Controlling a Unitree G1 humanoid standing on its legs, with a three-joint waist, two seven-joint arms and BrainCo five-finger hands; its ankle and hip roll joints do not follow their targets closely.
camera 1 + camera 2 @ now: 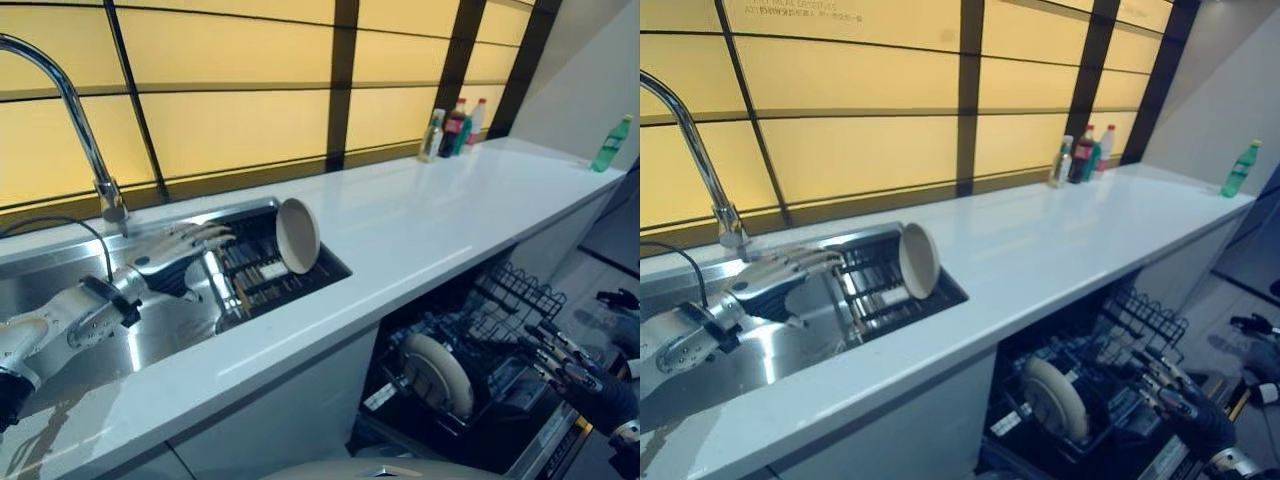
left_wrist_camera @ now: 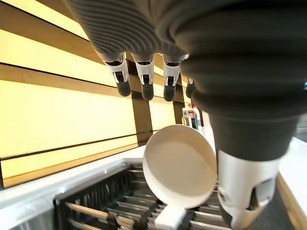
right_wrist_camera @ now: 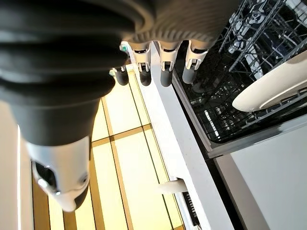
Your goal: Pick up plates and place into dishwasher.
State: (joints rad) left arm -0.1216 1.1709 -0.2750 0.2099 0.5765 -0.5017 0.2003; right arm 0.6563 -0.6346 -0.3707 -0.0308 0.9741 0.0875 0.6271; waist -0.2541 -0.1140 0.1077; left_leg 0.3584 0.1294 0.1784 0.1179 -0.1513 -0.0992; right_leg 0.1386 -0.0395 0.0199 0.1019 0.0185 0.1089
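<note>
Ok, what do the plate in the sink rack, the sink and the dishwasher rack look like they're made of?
The plate looks like glazed ceramic, cream and smooth with an even sheen, though melamine can't be ruled out. The sink looks like brushed stainless steel: silver with soft reflections. The dishwasher rack looks like coated metal wire, thin dark rods in a grid.

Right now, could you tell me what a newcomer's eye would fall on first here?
Probably the round cream plate standing on edge in the dark rack inside the steel sink, with the left hand open just beside it. Next, a second cream plate upright in the open dishwasher's black wire rack, the right hand open nearby.
</note>
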